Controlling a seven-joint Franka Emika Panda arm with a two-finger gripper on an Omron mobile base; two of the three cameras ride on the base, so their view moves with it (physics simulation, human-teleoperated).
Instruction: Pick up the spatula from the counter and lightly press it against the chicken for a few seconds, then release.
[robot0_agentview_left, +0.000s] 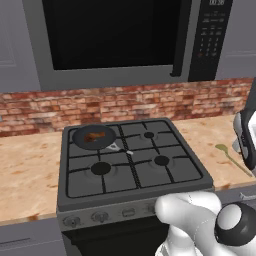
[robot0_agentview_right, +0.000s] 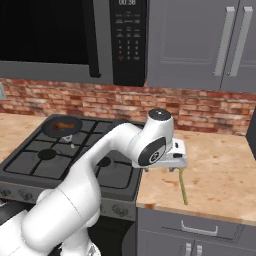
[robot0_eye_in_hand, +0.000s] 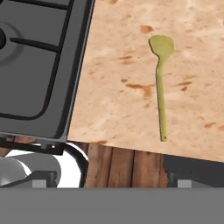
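The microwave (robot0_agentview_left: 115, 35) and the grey wall cupboards (robot0_agentview_right: 200, 40) hang high above and behind the jaws, over a strip of red brick wall (robot0_agentview_left: 125, 102). Below them runs the speckled tan counter (robot0_eye_in_hand: 122, 65), which passes under the jaws. Its front edge lies just ahead of them in the hand view, with wooden floor (robot0_eye_in_hand: 118, 166) showing beneath.

The black stove (robot0_agentview_left: 175, 150) is set into the counter on one side of the jaws, and its near corner reaches over towards one fingertip (robot0_eye_in_hand: 43, 178). On the stove's rear burner farthest from the jaws sits a dark pan (robot0_agentview_left: 75, 135) holding the brown chicken (robot0_agentview_left: 94, 137). It is well apart from the jaws, with the raised grates of the whole cooktop between.

The gripper (robot0_eye_in_hand: 111, 180) hangs above the counter's front edge, tips spread wide and holding nothing.

The green spatula (robot0_eye_in_hand: 161, 87) lies flat on the counter ahead of the jaws, nearer the tip away from the stove. Its handle end points back towards them and its blade away. Bare counter separates it from the stove's edge, and open space separates it from the fingertips.
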